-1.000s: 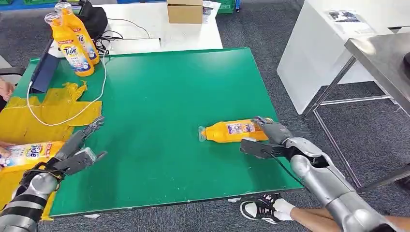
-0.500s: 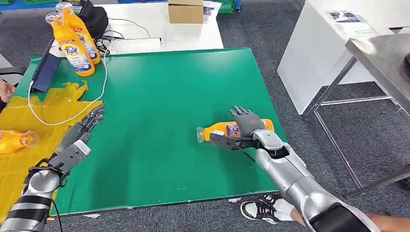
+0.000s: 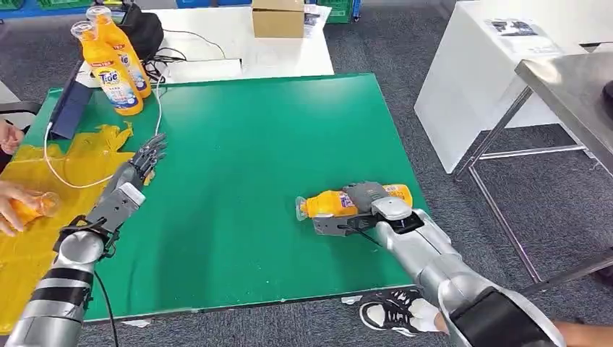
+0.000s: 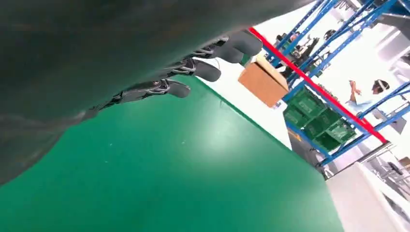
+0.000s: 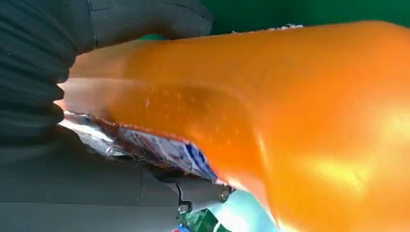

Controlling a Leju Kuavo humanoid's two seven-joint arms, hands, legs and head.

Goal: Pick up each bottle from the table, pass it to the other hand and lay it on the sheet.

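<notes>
Right hand point(image 3: 365, 204) wraps its dark fingers over a glossy orange plastic bottle point(image 3: 329, 203) lying on its side near the right edge of the smooth green tabletop point(image 3: 246, 159). Left hand point(image 3: 142, 163) is flat, fingers spread, holding nothing, by the crinkled yellow sheet point(image 3: 69, 163) along the left edge.

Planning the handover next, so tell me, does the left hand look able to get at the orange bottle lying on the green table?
Probably not from there. The left hand hangs open far across the green table from the orange bottle, which the right hand covers.
</notes>
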